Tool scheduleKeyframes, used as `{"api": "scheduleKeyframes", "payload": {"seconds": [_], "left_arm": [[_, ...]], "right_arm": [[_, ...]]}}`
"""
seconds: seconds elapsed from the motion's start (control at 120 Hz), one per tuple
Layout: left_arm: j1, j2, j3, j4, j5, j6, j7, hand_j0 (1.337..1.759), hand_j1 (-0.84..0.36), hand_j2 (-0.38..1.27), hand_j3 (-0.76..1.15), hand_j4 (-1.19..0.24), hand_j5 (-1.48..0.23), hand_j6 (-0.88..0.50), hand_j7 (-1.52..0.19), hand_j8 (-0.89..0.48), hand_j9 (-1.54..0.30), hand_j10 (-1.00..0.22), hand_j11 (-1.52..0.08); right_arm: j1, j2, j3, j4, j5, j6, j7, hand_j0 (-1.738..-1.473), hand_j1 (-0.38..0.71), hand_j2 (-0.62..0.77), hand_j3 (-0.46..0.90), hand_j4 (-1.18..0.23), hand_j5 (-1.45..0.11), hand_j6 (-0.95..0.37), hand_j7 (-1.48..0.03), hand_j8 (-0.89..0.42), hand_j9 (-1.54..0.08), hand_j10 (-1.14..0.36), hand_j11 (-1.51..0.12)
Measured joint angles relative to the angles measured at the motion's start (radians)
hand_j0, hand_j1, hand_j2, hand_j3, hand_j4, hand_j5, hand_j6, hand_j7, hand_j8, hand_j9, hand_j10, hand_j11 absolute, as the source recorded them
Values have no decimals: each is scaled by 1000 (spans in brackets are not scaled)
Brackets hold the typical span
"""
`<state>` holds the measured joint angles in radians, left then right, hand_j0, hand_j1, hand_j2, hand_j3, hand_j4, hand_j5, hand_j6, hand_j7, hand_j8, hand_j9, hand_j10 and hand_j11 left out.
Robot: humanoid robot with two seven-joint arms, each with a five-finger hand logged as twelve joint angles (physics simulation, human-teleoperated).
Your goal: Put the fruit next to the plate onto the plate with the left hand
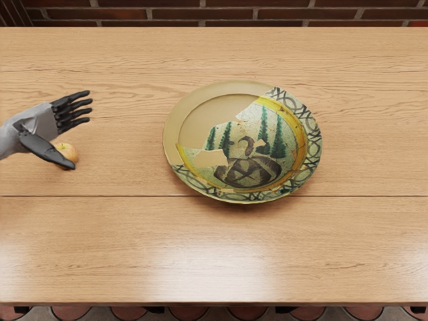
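The left hand (pixel 52 127) reaches in over the wooden table (pixel 214 247), fingers spread wide and gripping nothing, thumb crossing in front of the small yellowish fruit (pixel 67 152). The fruit sits on the table well left of the painted plate (pixel 242 140).

Open tabletop (pixel 124 170) between fruit (pixel 67 152) and plate (pixel 200 110)

Wooden table (pixel 214 254): light oak-like grain running 9 to 3 o'clock and filling most of the view. A plank seam crosses the full width just below centre. Soft pale sheen on the near plank toward 6 o'clock.

Brick wall (pixel 200 12): narrow strip at 12 o'clock behind the far edge, red-brown bricks with pale mortar.

Floor (pixel 247 313): thin reddish strip at 6 o'clock, detail unclear.
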<state>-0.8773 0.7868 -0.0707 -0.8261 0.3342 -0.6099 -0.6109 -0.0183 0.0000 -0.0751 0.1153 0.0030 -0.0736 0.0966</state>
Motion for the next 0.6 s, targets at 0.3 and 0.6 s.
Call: {"api": "scheduleKeyframes", "payload": {"seconds": [0.3,0.6], "left_arm": [[-23,5,-3,90,139,9,0,1658,343,5,0,-9,-10,-9,-10,-9,-9,-8,-9],[-146,-69,122,171,418,290,0,1658,337,6,0,-16,-17,-17,-17,-16,-17,-15,-16]], "right_arm": [[-3,0,1,-9,3,0,0,-1658,-349,0,0,-1,0,-1,0,-1,0,0,0],[-5,0,1,-12,3,0,0,-1658,-349,0,0,-1,0,-1,0,-1,0,0,0]]}}
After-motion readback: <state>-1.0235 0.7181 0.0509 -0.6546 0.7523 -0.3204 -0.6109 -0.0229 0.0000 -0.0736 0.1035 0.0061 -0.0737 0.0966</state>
